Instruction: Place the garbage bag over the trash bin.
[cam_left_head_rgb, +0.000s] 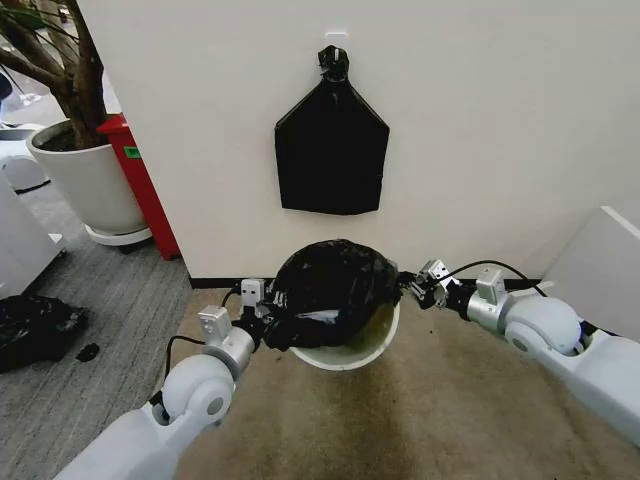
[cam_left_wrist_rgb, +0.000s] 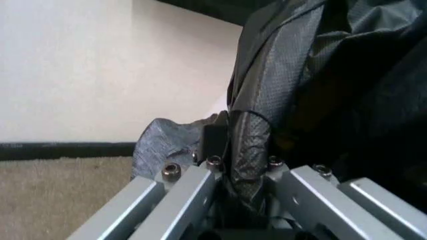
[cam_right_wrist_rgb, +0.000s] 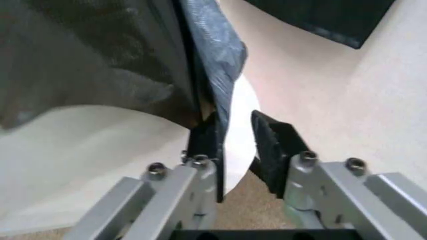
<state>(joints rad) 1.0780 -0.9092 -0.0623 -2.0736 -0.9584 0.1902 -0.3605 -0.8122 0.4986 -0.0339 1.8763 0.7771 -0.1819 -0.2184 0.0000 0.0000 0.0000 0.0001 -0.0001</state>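
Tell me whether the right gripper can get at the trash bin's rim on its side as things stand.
Probably yes. The right gripper sits beside the trash bin, its jaws apart around the garbage bag edge; the bare cream rim shows just past it, nothing between.

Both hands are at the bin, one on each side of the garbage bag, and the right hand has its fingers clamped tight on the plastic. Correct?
Not quite. The left hand is shut on the garbage bag at the trash bin, but the right hand is open: in the right wrist view the bag's edge lies against one finger with a clear gap to the other.
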